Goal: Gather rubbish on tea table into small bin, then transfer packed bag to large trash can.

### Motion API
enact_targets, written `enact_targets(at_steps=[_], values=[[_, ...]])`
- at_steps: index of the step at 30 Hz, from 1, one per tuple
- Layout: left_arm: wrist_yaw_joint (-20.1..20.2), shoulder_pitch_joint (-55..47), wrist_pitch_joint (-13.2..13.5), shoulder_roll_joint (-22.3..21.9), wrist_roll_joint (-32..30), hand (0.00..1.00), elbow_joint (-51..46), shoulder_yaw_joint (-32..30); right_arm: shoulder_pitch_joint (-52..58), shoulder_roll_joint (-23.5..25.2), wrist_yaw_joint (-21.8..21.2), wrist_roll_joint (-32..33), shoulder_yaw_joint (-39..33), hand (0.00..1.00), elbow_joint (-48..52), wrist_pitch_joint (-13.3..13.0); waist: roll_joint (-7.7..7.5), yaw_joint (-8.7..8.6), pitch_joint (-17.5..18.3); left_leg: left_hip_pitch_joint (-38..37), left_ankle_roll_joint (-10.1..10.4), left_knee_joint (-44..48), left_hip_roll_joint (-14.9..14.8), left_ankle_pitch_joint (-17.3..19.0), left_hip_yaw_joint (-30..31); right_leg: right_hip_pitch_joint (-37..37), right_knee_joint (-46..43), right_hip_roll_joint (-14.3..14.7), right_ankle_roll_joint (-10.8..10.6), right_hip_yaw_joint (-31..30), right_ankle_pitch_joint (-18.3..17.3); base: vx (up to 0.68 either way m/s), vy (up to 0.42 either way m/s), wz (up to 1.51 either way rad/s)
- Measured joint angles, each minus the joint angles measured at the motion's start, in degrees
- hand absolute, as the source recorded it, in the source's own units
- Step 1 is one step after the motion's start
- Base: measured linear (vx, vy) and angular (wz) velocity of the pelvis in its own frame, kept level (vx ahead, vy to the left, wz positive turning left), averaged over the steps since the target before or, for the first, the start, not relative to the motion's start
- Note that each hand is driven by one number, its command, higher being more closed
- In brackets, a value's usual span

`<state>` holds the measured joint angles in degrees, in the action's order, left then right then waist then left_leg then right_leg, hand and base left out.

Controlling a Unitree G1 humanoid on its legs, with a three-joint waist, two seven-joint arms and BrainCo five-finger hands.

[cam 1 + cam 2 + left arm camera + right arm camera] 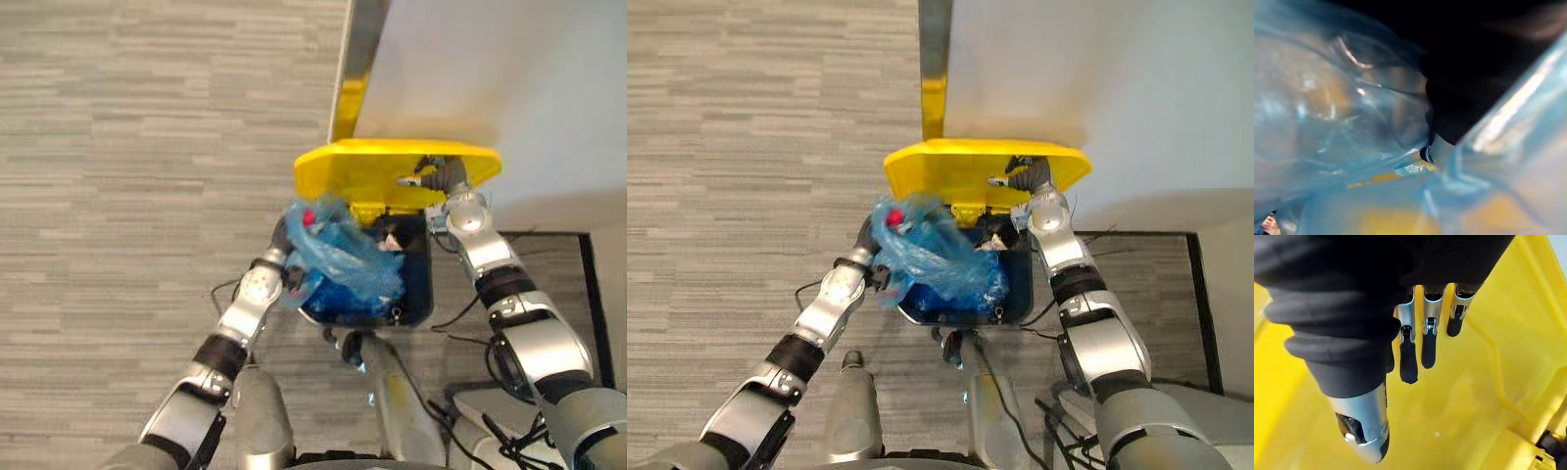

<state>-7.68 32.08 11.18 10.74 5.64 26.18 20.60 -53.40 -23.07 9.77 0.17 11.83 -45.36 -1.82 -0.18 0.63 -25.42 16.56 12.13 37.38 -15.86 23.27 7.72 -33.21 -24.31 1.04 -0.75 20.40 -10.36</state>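
Two hands work at the large trash can (pixel 424 286), which stands on the grey floor (pixel 127 147) against a white wall (pixel 490 69). We see the right hand (pixel 436 176) at the far side, its fingers (pixel 1409 357) released and laid straight against the underside of the raised yellow lid (pixel 362 171). The packed blue bag (pixel 343 257), with something red (pixel 309 217) showing through its film, bulges over the can's left rim and open mouth. The left hand (pixel 290 278) is pressed into the bag's left side. We cannot tell whether it grips, as film covers its fingers.
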Motion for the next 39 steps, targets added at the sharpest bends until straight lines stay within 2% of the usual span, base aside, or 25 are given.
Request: enact_targets(at_steps=[1,2,3,5,6,7,12,16,26,28,31,34,37,39], values=[[-0.2,1.05,0.07,-0.33,-0.06,1.0,0.5,0.25,-0.39,-0.32,-0.12,0.04,0.39,0.0,0.51,0.0,0.18,-0.24,-0.27,0.51,-0.86,1.14,0.19,0.58,-0.61,-0.27,-0.07,0.1,-0.02,-0.08,0.18,-0.09,0.043,-0.23],[-0.31,4.54,0.24,-0.7,-0.14,1.0,2.78,0.46,-1.03,-1.38,-0.17,0.36,1.47,0.0,2.07,-0.07,0.52,-1.32,-1.92,0.52,-1.89,0.4,-0.28,1.77,-2.11,-0.36,-0.63,-0.04,-0.36,0.03,0.46,-0.08,0.054,-0.01],[-0.74,7.8,0.44,-1.48,-0.17,1.0,5.67,0.74,-2.14,-2.23,-0.16,0.6,2.34,0.0,3.23,-0.07,0.19,-1.93,-3.06,-0.17,-0.74,-1.66,-0.04,3.97,-2.0,-1.36,-1.67,-0.4,-0.72,-0.32,0.7,-0.07,0.056,0.02],[-1.3,10.42,0.34,-1.55,-0.3,1.0,9.6,1.59,-3.88,-2.23,-0.18,1.56,2.73,0.0,4.32,-0.08,-0.06,-2.44,-3.93,0.66,-0.78,-1.38,0.05,4.0,-2.91,-2.44,-1.54,-0.3,-1.02,-1.01,1.37,-0.07,0.033,-0.16],[-1.29,11.36,0.24,-1.63,-0.38,1.0,12.63,1.87,-5.37,-2.35,-0.19,1.72,3.76,0.0,4.43,-0.08,-0.02,-2.85,-3.97,1.33,-0.77,-1.49,0.13,4.0,-3.04,-3.41,-1.43,-0.2,-0.37,-1.18,1.72,-0.04,0.002,-0.18],[-1.26,12.4,-0.21,-1.5,-0.61,0.0,15.67,1.91,-6.53,-2.89,-0.43,2.0,5.06,0.0,5.28,-0.08,-0.03,-3.13,-3.97,2.11,-0.77,-1.53,0.01,4.01,-3.06,-4.39,-1.26,0.01,-0.34,-1.21,1.7,-0.01,-0.019,-0.1],[-1.26,16.58,-2.74,-1.64,-2.29,0.0,25.97,2.28,-7.94,-4.22,-1.24,4.08,8.29,0.0,8.73,-0.99,-0.12,-4.28,-4.27,4.92,-0.73,-1.37,-0.21,3.97,-3.11,-7.44,-1.08,0.71,-0.2,-1.18,1.65,0.03,-0.049,-0.09],[-1.31,16.76,-3.97,-2.39,-5.53,0.0,29.08,1.71,-7.93,-4.05,-1.26,4.97,9.43,0.0,9.26,-1.48,-0.09,-4.8,-4.31,5.86,-0.72,-1.62,-0.24,3.98,-3.41,-8.49,-0.9,0.73,0.0,-1.42,1.8,0.02,-0.014,-0.02],[0.12,16.22,-4.59,-3.67,-12.9,0.0,32.83,1.62,-7.71,-1.73,-1.61,5.54,11.29,0.0,11.14,-1.95,-0.09,-4.77,-4.31,5.5,-0.2,-3.3,0.03,3.7,-4.67,-9.73,-0.88,0.54,0.2,-1.86,1.97,0.04,-0.007,-0.03],[0.05,15.07,-4.59,-3.09,-13.12,0.0,32.84,1.21,-6.89,-1.7,-2.47,3.97,11.34,0.0,11.15,-1.95,-0.09,-4.71,-4.31,4.5,-0.18,-3.69,0.22,3.68,-4.73,-8.9,-0.86,0.38,1.31,-1.8,2.18,0.04,0.018,0.04],[-0.03,11.37,-4.58,-2.27,-13.1,0.0,32.03,0.25,-3.52,-1.83,-2.59,1.98,11.29,0.0,11.39,-1.95,-0.09,-4.65,-4.3,1.65,-0.35,-5.9,0.92,2.75,-4.62,-6.5,-1.45,-0.54,2.28,-1.63,2.01,0.05,0.023,0.15],[-0.06,4.3,-4.5,-0.16,-12.68,0.0,26.46,-2.73,3.64,-2.4,-2.72,-0.36,10.23,0.0,14.62,-1.95,-0.1,-4.33,-4.29,-1.85,-0.35,-6.28,1.17,2.35,-4.56,-2.92,-2.7,-1.7,3.39,-0.74,1.06,0.04,0.038,0.27],[-0.04,-3.56,-3.68,1.09,-9.92,0.0,20.53,-7.69,14.89,-2.3,-3.6,-3.09,4.55,0.0,19.32,-2.08,0.0,-2.82,-4.18,-3.7,-0.64,-3.28,2.6,2.47,-5.1,0.66,-4.3,-3.94,4.01,-0.28,0.7,-0.04,0.1,0.28],[0.05,-11.35,-2.94,1.59,-6.99,0.0,16.66,-12.66,24.66,-1.14,-3.85,-4.46,0.73,0.0,20.07,-2.34,-0.21,-1.77,-4.06,-6.48,-3.32,-2.36,5.38,2.69,-5.81,3.89,-4.29,-6.41,3.46,-1.08,1.85,-0.13,0.168,0.15]])
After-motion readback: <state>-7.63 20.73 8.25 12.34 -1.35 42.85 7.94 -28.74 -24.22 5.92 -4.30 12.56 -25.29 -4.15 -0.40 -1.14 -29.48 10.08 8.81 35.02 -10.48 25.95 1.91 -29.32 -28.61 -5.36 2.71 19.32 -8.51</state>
